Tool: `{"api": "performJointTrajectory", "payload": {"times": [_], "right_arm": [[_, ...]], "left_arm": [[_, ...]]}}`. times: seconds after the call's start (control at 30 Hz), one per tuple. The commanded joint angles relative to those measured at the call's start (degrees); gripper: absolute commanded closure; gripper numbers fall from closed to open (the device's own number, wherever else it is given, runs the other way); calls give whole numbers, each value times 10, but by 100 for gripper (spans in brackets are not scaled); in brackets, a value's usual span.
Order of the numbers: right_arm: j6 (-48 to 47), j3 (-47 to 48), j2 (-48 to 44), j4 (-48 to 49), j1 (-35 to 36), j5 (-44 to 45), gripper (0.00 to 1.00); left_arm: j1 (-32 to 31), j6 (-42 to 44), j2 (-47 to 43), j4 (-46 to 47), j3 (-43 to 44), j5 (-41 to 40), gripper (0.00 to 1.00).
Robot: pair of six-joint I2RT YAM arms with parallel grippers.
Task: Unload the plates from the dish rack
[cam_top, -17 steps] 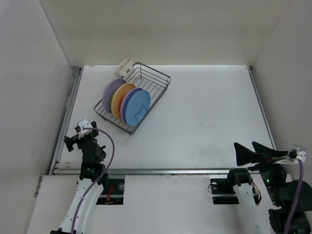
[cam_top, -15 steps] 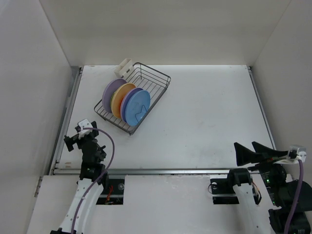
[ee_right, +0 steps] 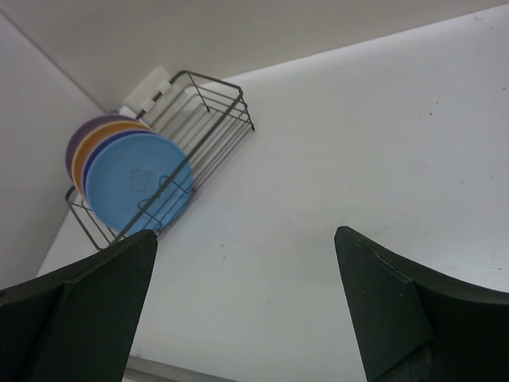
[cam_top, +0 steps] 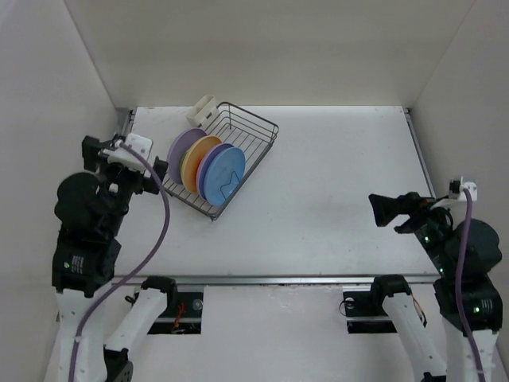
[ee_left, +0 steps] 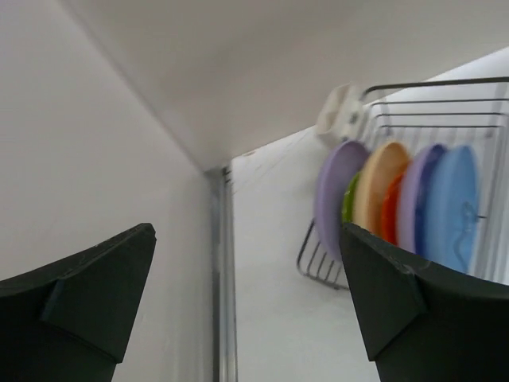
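Note:
The dish rack (cam_top: pixel 256 121) sits at the back left of the table and holds several plates (cam_top: pixel 208 165) on edge, with a blue one (cam_top: pixel 225 175) nearest the front. My left gripper (cam_top: pixel 123 156) hovers open and empty just left of the rack. In the left wrist view its gripper (ee_left: pixel 246 231) frames the table's left edge, with the plates (ee_left: pixel 378 187) and rack (ee_left: pixel 429 83) to the right. My right gripper (cam_top: pixel 396 208) is open and empty at the right side, far from the rack. From the right wrist, the blue plate (ee_right: pixel 135 183) and rack (ee_right: pixel 219 83) lie beyond the gripper (ee_right: pixel 246 233).
A cream plastic piece (cam_top: pixel 201 109) hangs on the rack's far corner. White walls enclose the table on the left, back and right. A metal rail (cam_top: pixel 113 171) runs along the table's left edge, close to my left gripper.
The left arm has risen from its low pose at the near edge. The left gripper moved up and forward beside the rack. The right gripper moved forward and shifted slightly left.

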Motion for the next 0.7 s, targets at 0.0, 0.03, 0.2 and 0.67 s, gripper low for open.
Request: {"api": "performJointTrajectory", "payload": {"times": [0.0,0.03,0.2,0.67], "right_arm": [[-44,28,74,49,3,-40,1],[-52,36,91,40,3,-40,1],[-77,76,150,9,3,-40,1],[-60,26,96,6,3,-3,4]], "left_arm": [[-14,27,149,-264,104,176,0],[-14,27,150,-265,149,176,0],[-91,-4,441,-505,454,180,29],[-216,-114,538,-344,379,8,67]]}}
